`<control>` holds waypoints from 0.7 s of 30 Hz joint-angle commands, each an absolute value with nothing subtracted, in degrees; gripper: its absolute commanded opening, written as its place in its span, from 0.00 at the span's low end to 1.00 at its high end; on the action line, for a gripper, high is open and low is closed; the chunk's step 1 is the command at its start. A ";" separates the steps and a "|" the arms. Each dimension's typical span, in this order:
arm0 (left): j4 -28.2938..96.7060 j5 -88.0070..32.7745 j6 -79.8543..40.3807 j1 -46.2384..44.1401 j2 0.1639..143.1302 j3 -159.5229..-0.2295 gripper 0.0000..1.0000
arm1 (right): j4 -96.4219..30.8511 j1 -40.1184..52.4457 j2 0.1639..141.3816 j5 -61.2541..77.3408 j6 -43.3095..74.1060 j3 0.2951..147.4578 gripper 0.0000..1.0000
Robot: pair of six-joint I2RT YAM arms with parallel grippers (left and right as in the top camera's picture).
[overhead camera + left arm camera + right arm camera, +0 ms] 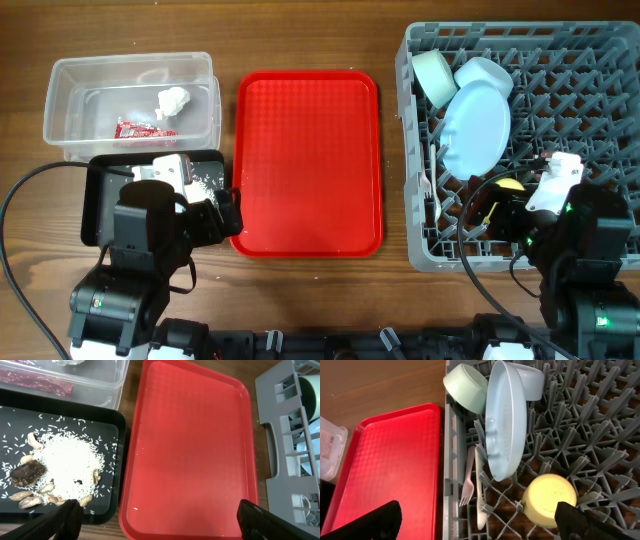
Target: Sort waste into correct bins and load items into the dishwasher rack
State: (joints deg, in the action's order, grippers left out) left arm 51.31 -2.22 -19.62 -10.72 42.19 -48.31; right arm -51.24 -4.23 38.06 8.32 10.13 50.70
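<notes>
The grey dishwasher rack (600,60) at right holds the pale blue plate (478,128), pale blue bowl (487,72), mint-green bowl (434,76), yellow cup (549,499), white fork (467,485) and spoon (480,495). The clear tub (70,75) holds the red-and-white wrapper (133,128) and white tissue (173,99). The black tray (107,425) holds rice and beige-brown food scraps (35,497). My left gripper (160,520) is open and empty beside the red tray's left edge. My right gripper (480,522) is open and empty above the rack's front-left part.
The flat red serving tray (308,160) lies bare between the bins and the rack; a rice grain lies near its front edge. The wooden table (300,35) shows around everything. Black cables run along the front.
</notes>
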 commanded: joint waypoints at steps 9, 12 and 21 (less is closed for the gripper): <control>51.22 -1.48 -20.14 -10.66 42.33 -47.72 1.00 | -51.40 -4.36 45.63 7.31 9.10 50.13 1.00; 51.22 -1.48 -20.14 -10.66 42.33 -47.72 1.00 | -49.95 -4.36 43.72 5.37 8.97 50.13 0.99; 51.22 -1.48 -20.14 -10.66 42.33 -47.72 1.00 | -10.28 0.86 15.14 5.63 9.19 22.94 1.00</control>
